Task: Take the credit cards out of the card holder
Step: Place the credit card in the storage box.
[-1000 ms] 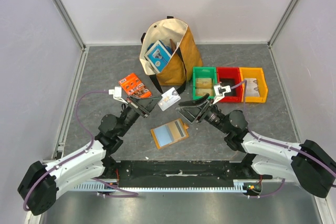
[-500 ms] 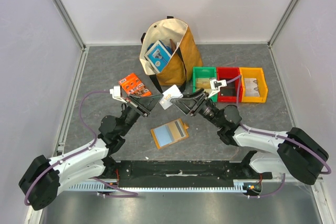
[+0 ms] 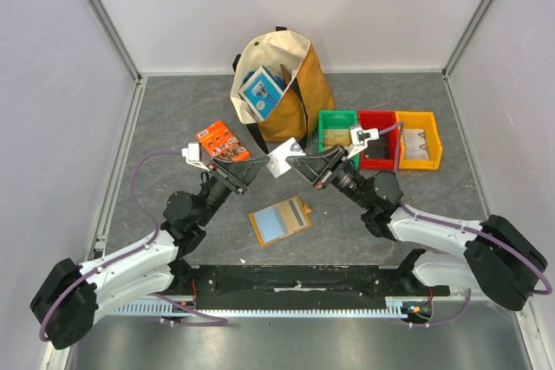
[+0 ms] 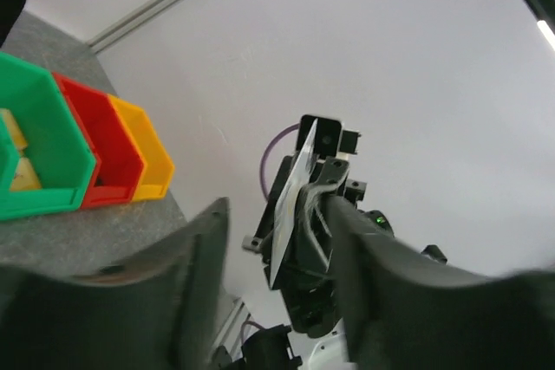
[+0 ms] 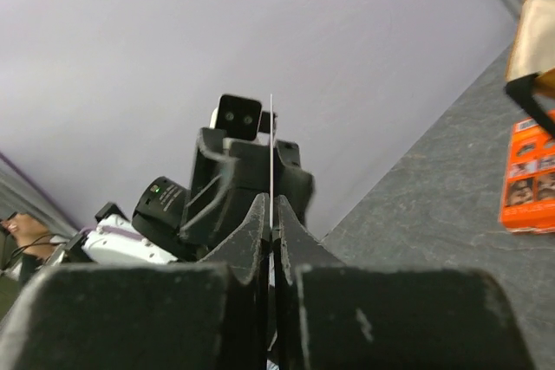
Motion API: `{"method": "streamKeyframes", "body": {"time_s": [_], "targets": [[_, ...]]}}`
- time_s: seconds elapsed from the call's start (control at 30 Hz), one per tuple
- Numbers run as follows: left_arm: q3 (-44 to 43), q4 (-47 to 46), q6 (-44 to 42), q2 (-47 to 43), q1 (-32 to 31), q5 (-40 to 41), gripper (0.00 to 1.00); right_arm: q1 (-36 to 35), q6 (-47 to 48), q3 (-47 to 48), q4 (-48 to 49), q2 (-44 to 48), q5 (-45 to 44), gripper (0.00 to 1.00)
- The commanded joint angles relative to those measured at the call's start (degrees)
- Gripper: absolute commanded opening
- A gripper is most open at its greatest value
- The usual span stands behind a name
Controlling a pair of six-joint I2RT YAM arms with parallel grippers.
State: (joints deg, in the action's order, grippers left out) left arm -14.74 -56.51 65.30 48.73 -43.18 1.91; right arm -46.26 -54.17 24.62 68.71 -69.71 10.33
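Handover point sat mid-scene, raised above the table [image 3: 173, 119], just near of the tote bag [image 3: 303, 84]. Right claw [image 3: 293, 165] was pinched shut on the white card [image 3: 279, 162]. Its own wrist view showed the card edge-on [image 5: 271, 153], clamped between both fingertips with no gap. Left claw [image 3: 258, 166] faced it from the left with jaws spread wide. In the left wrist view the card [image 4: 290, 205] stood in the gap between the fingers; no contact with either finger appeared, though the overhead view could not settle it. Card holder [image 3: 280, 219] lay open and flat on the table, near of both claws and apart from them, pale blue pockets up. A dark strip [image 3: 300, 211] at its right end was possibly a second card, too small to confirm. Judgement: one card out, perhaps one more to come. For this step, hold the right pinch firm, since a thin card gripped at one edge could pivot. Draw the left claw straight back leftward with jaws wide so neither finger clips the card. Then carry the card to bare table right of the holder, short of the green bin [image 3: 338, 132], lower it until flat, and only then release.
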Motion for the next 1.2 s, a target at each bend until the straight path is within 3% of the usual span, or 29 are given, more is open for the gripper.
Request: {"method": "streamKeyframes", "body": {"time_s": [0.0,0.1,0.23,0.37,0.5,0.6,0.73,0.87,1.17], "targets": [[-3.1,12.7,-3.7,-4.4,2.1,-1.2,0.70,4.8,0.9,-0.5,-6.0,6.2,0.7,0.00],[-7.9,29.1,-9.9,-8.4,6.3,-5.3,0.84,9.5,3.9,0.2,-18.8,11.9,1.0,0.00],[-17.6,49.5,-20.0,-11.0,14.5,-11.6,0.94,16.4,10.6,4.1,-39.4,18.9,-0.8,0.00],[-25.9,67.4,-31.3,-9.8,22.4,-17.6,0.98,26.5,15.7,8.1,-52.7,21.5,-0.8,0.00],[-33.1,79.0,-42.9,-6.0,25.9,-19.9,0.99,37.5,18.3,11.2,-58.4,20.7,0.9,0.00],[-34.1,82.3,-48.1,-5.2,26.0,-17.8,0.98,45.1,19.2,12.6,-59.7,18.2,0.8,0.00],[-29.9,80.2,-49.3,-7.6,26.0,-17.0,0.96,53.5,21.3,14.3,-60.4,14.0,-1.8,0.00],[-28.7,82.5,-51.8,-9.1,24.6,-10.5,0.95,60.0,24.4,16.1,-60.4,8.6,-4.2,0.00],[-28.4,83.8,-52.4,-10.8,22.5,-5.7,0.94,64.2,31.5,18.3,-60.0,-4.9,-2.7,0.00]]}}
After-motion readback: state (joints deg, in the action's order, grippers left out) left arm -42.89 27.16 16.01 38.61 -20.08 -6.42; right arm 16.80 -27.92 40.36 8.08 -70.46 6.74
